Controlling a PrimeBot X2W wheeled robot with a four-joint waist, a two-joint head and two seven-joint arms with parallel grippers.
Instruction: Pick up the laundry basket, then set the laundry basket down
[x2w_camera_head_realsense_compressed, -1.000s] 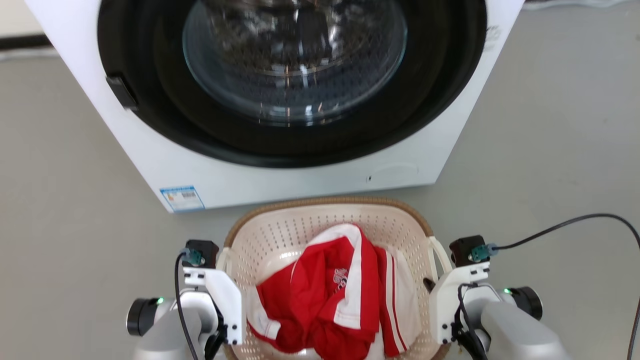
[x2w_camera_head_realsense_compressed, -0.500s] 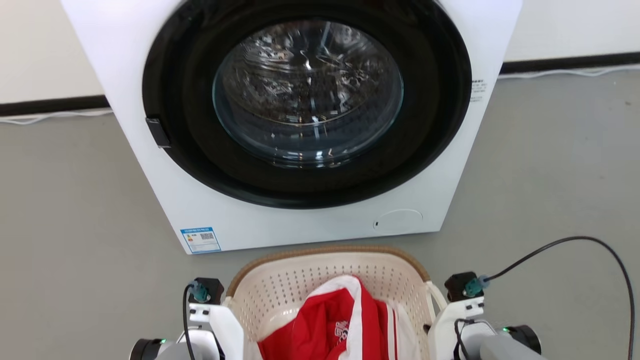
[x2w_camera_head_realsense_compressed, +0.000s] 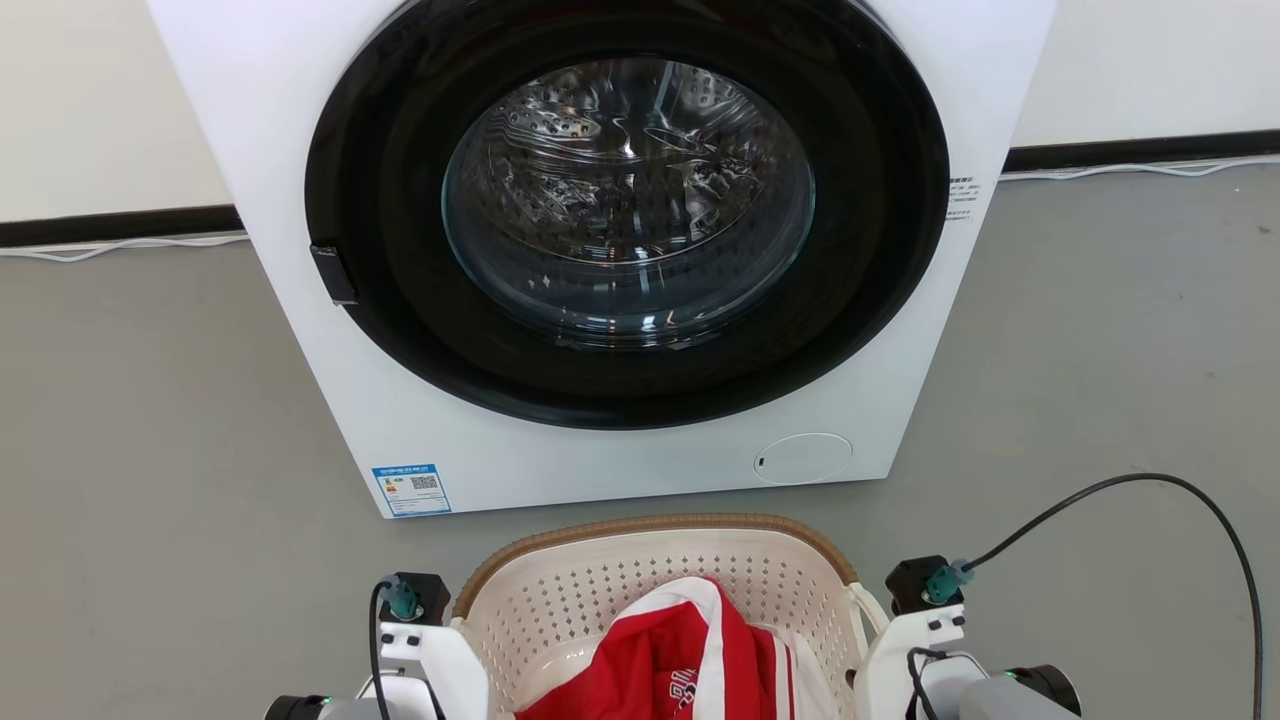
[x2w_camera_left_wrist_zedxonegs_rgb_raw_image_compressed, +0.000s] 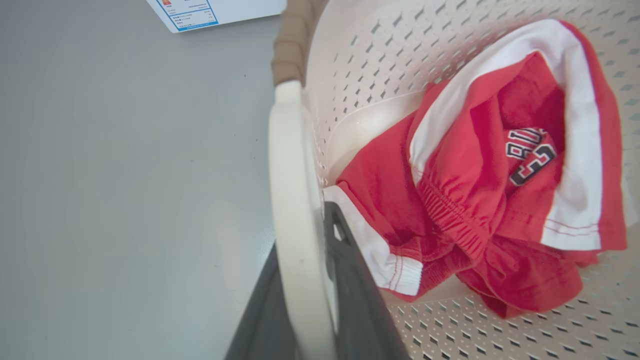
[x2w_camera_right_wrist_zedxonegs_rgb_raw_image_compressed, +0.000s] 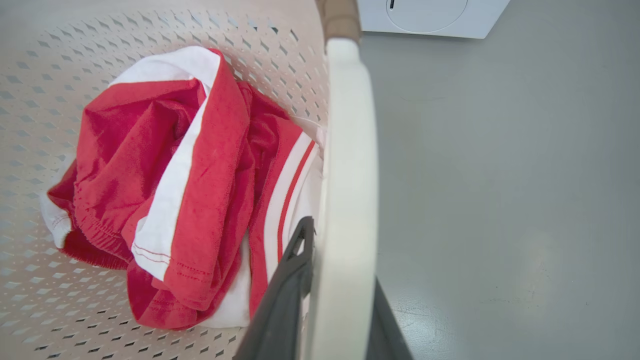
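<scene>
Head view: camera has tilted up, more of washer showing; laundry basket near, between my wrists as before, so lift likely underway.
Left wrist view: left fingers clamp left handle.
Right wrist view: right fingers clamp right handle.

The basket is smooth cream plastic, faintly glossy, its walls punched with small holes. The brown rim looks woven and rough. Its handle is plain white plastic with a soft sheen. Inside lies red and white cloth, soft, matt, stitched at the hems. The fingers of my left claw are dark matt plastic. At twelve o'clock the washer is glossy white, its door glass shiny, the drum behind it bright metal. The floor is smooth matt grey.
</scene>
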